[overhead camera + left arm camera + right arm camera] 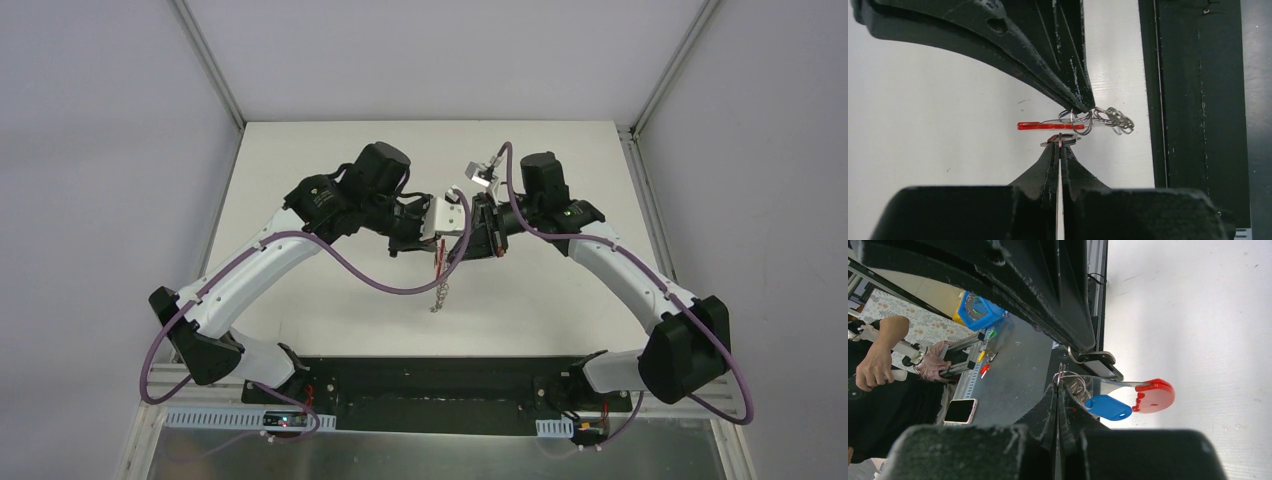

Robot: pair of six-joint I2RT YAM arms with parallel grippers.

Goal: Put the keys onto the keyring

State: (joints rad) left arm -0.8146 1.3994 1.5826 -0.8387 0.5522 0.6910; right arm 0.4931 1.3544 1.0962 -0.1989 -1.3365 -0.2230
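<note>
Both arms meet above the middle of the white table [330, 300]. My right gripper [1058, 382] is shut on a metal ring of the keyring [1154, 395], whose flat red tag sticks out to the right. The blue-headed key [1108, 407] hangs from those rings. In the left wrist view the red tag [1048, 125] shows edge-on, with the silvery chain [1115, 120] trailing right. From above, the chain [440, 296] dangles toward the table. My left gripper [1060, 142] is shut on the small silver key [1062, 138], held just below the keyring's rings.
The black base plate [430, 395] runs along the near edge. Beyond the table the right wrist view shows a person's hands [878, 365], a phone [959, 411] and a blue box [975, 310].
</note>
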